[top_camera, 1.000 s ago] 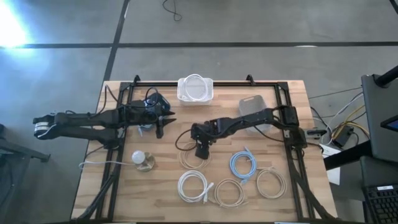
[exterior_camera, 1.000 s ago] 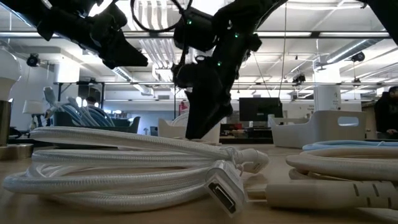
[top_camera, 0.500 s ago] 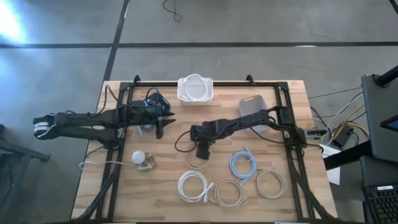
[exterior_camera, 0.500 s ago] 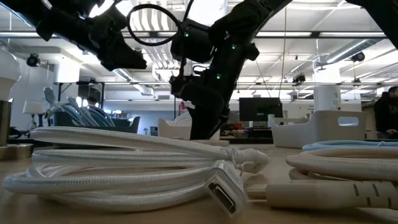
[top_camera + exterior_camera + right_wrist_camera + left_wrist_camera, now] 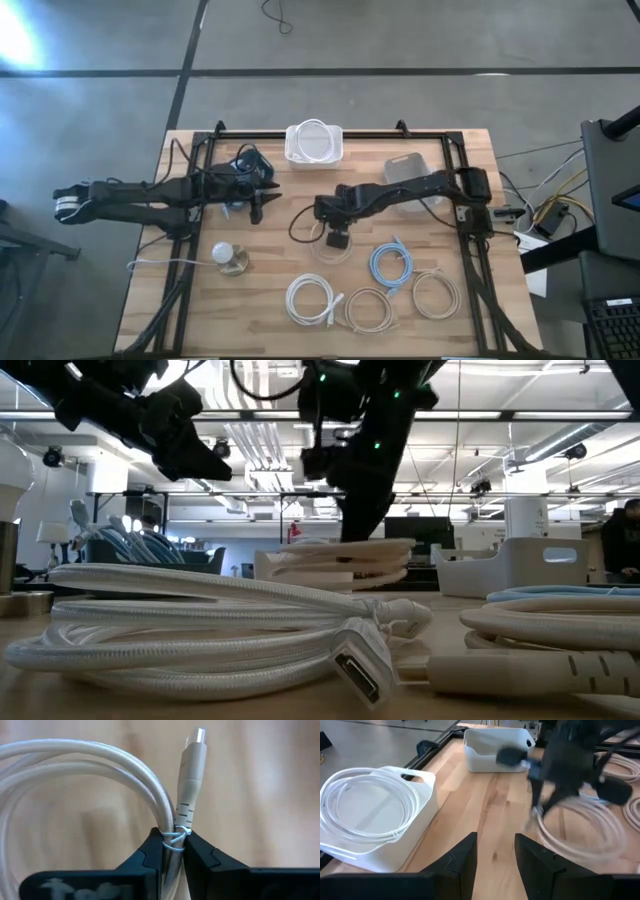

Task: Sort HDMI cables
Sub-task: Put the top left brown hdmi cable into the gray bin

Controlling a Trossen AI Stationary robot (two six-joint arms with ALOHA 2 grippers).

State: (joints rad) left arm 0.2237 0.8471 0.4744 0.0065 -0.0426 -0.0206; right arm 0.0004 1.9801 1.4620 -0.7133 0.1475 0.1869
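Observation:
My right gripper (image 5: 338, 238) is shut on a beige HDMI cable coil (image 5: 328, 250) above the middle of the table; the coil also shows in the low view (image 5: 340, 565). My left gripper (image 5: 262, 203) is open and empty to the left of it, above the table (image 5: 495, 851). A light blue coil (image 5: 392, 265), a white coil (image 5: 310, 298) and two beige coils (image 5: 370, 308) (image 5: 436, 293) lie flat on the table near its front. Another white coil lies in a white bin (image 5: 314, 143) at the back. My right gripper pinches the coil's bundled strands between its two fingers at the thin wire tie (image 5: 173, 836), right beside an end plug (image 5: 190, 775). The fingers come from above, pointing down. The coil hangs about level, clear of the table (image 5: 340, 565).
A grey bin (image 5: 410, 170) stands at the back right. A small white knob on a tan base (image 5: 228, 257) stands at the front left. A dark frame (image 5: 200, 160) runs round the work area. Bare wood lies between the two grippers (image 5: 290, 215).
My right gripper has risen and gone a little toward the table's right edge, taking the beige coil with it. The coil lay on the table before and now hangs level, lifted clear.

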